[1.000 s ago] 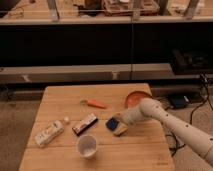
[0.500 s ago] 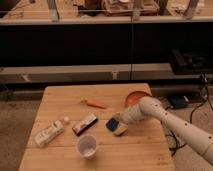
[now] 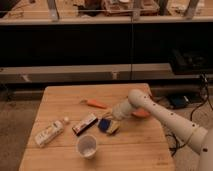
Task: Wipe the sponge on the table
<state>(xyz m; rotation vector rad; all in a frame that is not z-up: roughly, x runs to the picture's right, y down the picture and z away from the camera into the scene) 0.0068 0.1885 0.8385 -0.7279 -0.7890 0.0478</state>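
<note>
The sponge (image 3: 108, 126), dark blue with a yellow edge, lies on the light wooden table (image 3: 135, 150) just right of centre. My gripper (image 3: 114, 118) reaches in from the right on a pale arm and meets the sponge at its upper right corner, shut on it and pressing it to the wood. The arm hides the far side of the sponge.
A dark red-edged flat box (image 3: 85, 123) lies just left of the sponge. An orange carrot (image 3: 95, 103) is behind it, a white cup (image 3: 87, 146) in front, and a white bottle (image 3: 48, 133) at the left. An orange bowl (image 3: 141, 113) shows behind the arm.
The sponge and my gripper have slid a little to the left across the table, closer to the red-edged box. Everything else stays put.
</note>
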